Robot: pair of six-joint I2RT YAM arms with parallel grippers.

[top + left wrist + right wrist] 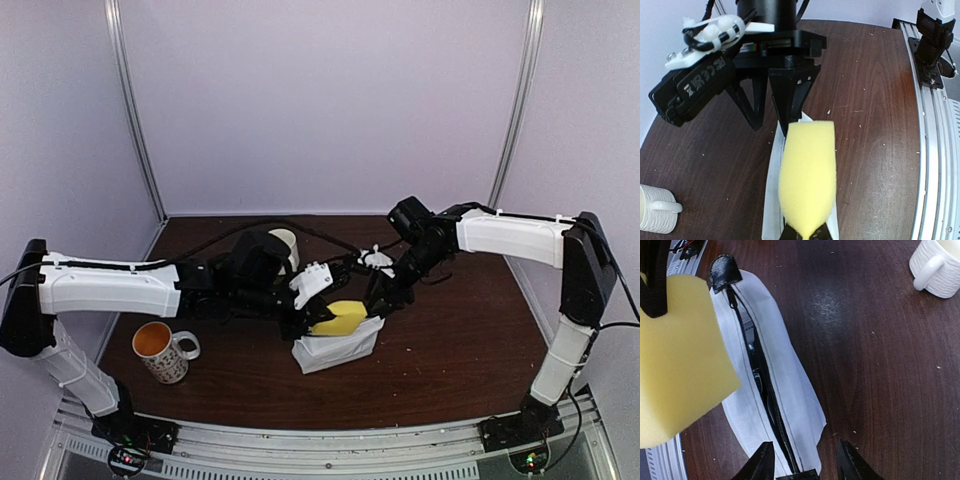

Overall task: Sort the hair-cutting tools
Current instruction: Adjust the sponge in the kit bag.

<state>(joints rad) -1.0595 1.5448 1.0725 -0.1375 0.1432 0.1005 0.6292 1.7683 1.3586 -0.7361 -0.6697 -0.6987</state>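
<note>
Left fingers (652,285): pressed in on the yellow sponge (680,365), frame left.
Right fingers (761,462): spread, bottom edge, straddling one zip end of the white zip pouch (790,400).
Table (880,365): dark wood.
Pouch: standing upright at centre, zip open.
White mug (937,265): upper right.
Hair-cutting tools (754,347): probably the dark-grey shapes inside the slit; too dim to tell apart.

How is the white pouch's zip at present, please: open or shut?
Partly open: the zip of the white pouch gapes mid-length in the right wrist view; its near end looks closed.
</note>
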